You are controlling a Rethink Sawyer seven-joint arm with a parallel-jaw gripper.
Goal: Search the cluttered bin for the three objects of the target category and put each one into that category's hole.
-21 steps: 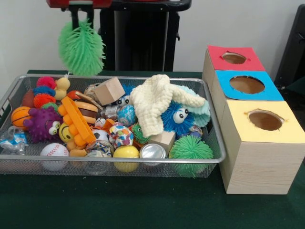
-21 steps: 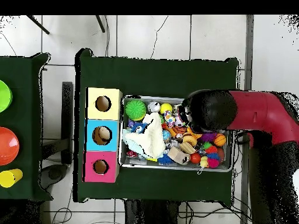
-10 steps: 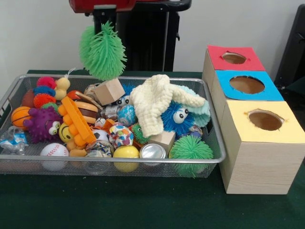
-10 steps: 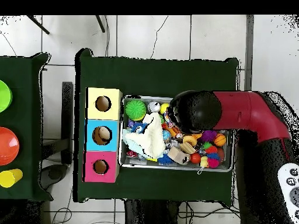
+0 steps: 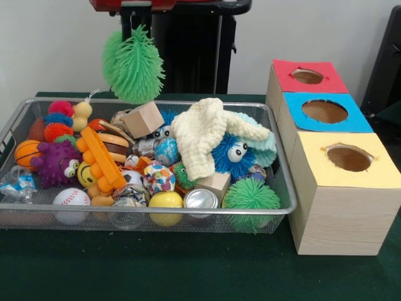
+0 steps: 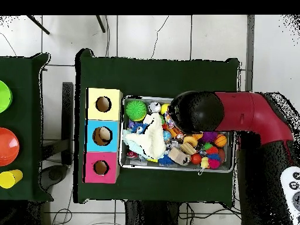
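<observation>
Silver wire-mesh bin (image 5: 19,122) packed w/ toys, three colour-topped wooden hole boxes (image 5: 341,207) to its right; gripper (image 5: 128,15) jaws pinch soft, light green spiky rubber ball (image 5: 133,63) hanging above bin, slightly left of centre — squashy, prob. best held thru its core, not spikes.

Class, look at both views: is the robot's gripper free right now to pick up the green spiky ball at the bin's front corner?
Probably not. The gripper already holds a green spiky toy above the bin, so the green spiky ball, uncovered on top, must wait.

Wire-mesh metal bin (image 5: 25,119) — wood boxes (image 5: 341,210) w/ matt tops.
</observation>
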